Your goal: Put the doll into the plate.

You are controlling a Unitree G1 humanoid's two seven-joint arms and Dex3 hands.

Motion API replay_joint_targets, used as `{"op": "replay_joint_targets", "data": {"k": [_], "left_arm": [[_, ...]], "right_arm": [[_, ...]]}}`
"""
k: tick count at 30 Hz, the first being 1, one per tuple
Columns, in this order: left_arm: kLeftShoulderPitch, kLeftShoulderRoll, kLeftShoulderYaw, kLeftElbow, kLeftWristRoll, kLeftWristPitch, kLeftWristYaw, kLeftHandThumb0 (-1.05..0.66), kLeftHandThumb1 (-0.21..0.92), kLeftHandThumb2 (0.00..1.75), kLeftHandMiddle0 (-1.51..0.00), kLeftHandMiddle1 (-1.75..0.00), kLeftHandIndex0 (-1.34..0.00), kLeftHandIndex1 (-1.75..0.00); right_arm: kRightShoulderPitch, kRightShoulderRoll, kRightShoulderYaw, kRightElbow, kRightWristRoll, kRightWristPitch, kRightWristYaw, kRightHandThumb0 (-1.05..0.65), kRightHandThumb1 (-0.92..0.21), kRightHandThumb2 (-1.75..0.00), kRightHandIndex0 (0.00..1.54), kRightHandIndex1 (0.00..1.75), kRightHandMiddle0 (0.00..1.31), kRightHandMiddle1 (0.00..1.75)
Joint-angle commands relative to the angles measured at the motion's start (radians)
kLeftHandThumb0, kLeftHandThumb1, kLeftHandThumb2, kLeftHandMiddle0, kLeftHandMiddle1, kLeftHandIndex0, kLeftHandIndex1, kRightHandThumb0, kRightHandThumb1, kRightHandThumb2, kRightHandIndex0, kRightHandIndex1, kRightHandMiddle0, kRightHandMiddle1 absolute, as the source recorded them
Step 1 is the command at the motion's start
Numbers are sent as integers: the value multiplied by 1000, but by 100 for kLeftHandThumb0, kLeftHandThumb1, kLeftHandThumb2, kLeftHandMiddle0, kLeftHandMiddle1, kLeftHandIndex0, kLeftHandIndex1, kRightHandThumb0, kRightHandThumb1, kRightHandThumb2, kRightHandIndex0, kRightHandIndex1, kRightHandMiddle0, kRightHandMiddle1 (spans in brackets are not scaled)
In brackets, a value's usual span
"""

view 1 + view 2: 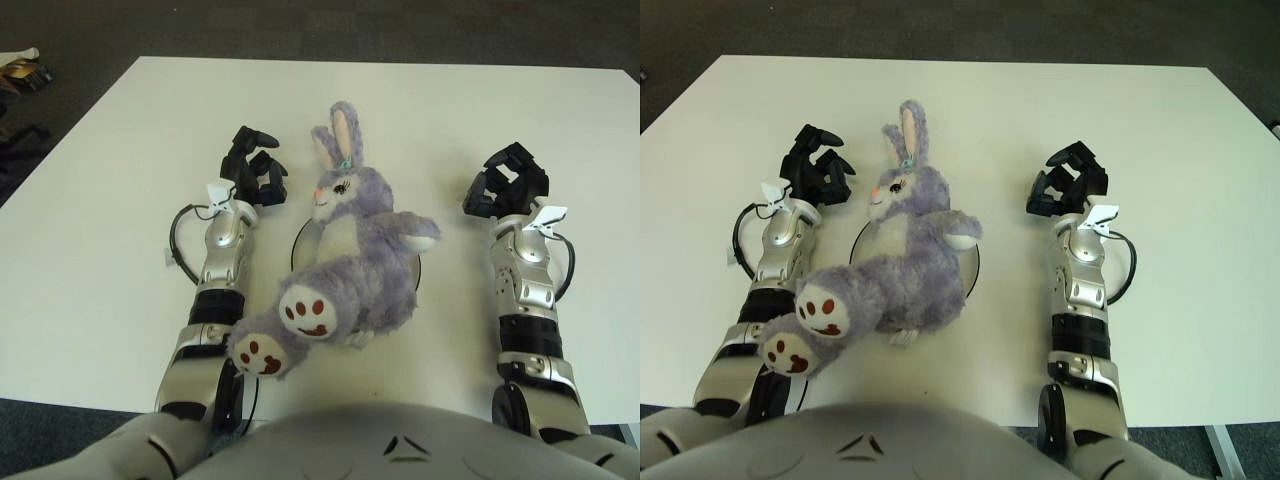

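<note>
Both arms were stretched forward over the white table (110, 150), forearms running roughly parallel from the near edge toward the far edge. The left hand (252, 166) sat just left of the doll's head, fingers loosely curled, gripping nothing. The right hand (506, 182) was well off to the doll's right, fingers also loosely curled and empty. One doll (345, 250), a purple bunny, was lying across the single plate (302, 235), feet sticking out toward the near edge, with only bits of rim peeking out underneath.
</note>
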Motion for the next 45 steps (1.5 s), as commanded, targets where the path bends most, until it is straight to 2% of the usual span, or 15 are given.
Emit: {"op": "replay_joint_targets", "data": {"k": [1, 15, 21, 29, 42, 45], "left_arm": [[31, 4, -10, -15, 15, 12, 9, -1, 27, 139, -68, -172, -40, -175], [67, -9, -16, -77, 23, 35, 37, -1, 29, 135, -67, -170, -38, -175], [78, -12, -24, -92, 31, 41, 50, -1, 30, 134, -67, -168, -37, -175], [82, -22, -22, -91, 22, 44, 49, -1, 30, 133, -67, -167, -37, -175], [82, -31, -13, -87, 8, 50, 57, -1, 28, 137, -68, -172, -38, -175], [84, -36, -8, -90, 15, 50, 79, -1, 25, 142, -70, -174, -40, -174]], "right_arm": [[20, 13, -5, -56, 11, 43, -10, -1, 10, -175, 90, 175, 78, 161], [65, 37, -20, -155, 23, 130, -14, -1, 9, -175, 88, 175, 75, 166], [84, 30, -14, -185, 8, 159, -6, -1, 9, -175, 88, 175, 75, 166], [86, 19, -17, -211, 21, 228, 10, -1, 10, -175, 89, 175, 77, 164], [83, 12, -25, -225, 19, 277, 28, -1, 10, -175, 90, 175, 77, 162], [83, 13, -25, -227, 17, 283, 28, -1, 10, -175, 91, 175, 78, 161]]}}
